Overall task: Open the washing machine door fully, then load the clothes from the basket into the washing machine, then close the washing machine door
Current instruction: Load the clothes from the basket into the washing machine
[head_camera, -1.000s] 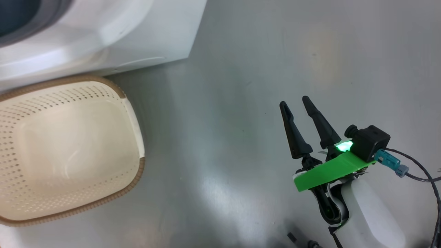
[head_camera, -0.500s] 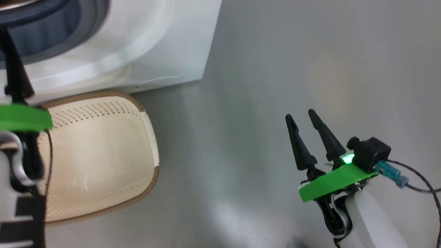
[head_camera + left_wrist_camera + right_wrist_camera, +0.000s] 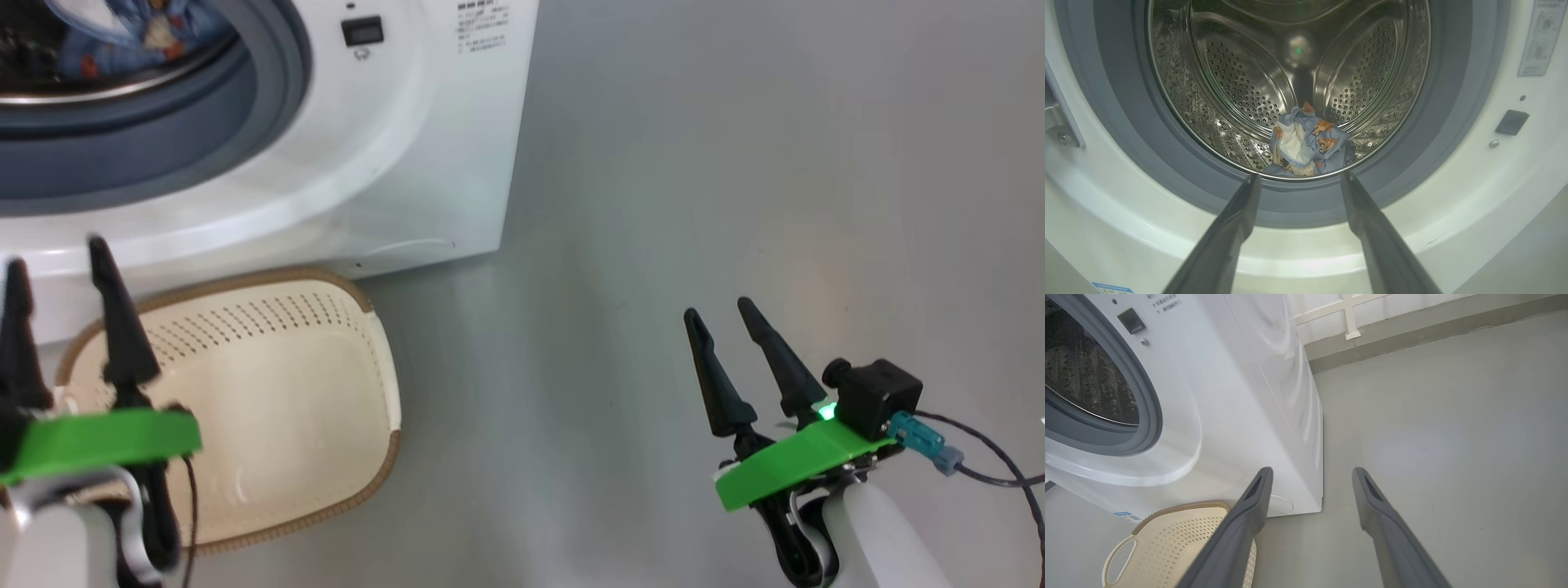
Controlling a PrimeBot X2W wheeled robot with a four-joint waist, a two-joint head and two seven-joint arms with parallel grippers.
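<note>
The left wrist view looks straight into the washing machine (image 3: 1453, 171). The clothes (image 3: 1308, 141) lie heaped at 6 o'clock in the steel drum (image 3: 1241, 81), beyond the left gripper (image 3: 1300, 175), whose fingers are spread apart. The head view adds the basket (image 3: 269, 314) at 8 o'clock, just in front of the machine, and the right gripper (image 3: 720, 309) at 4 o'clock above the grey floor (image 3: 653, 163), its fingers also apart.

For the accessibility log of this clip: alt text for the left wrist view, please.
Light-blue fox-print clothes lie low in the perforated steel drum of the washing machine, seen through its open mouth ringed by a grey rubber gasket. The left claw points at the opening, fingers apart, holding nothing.
</note>
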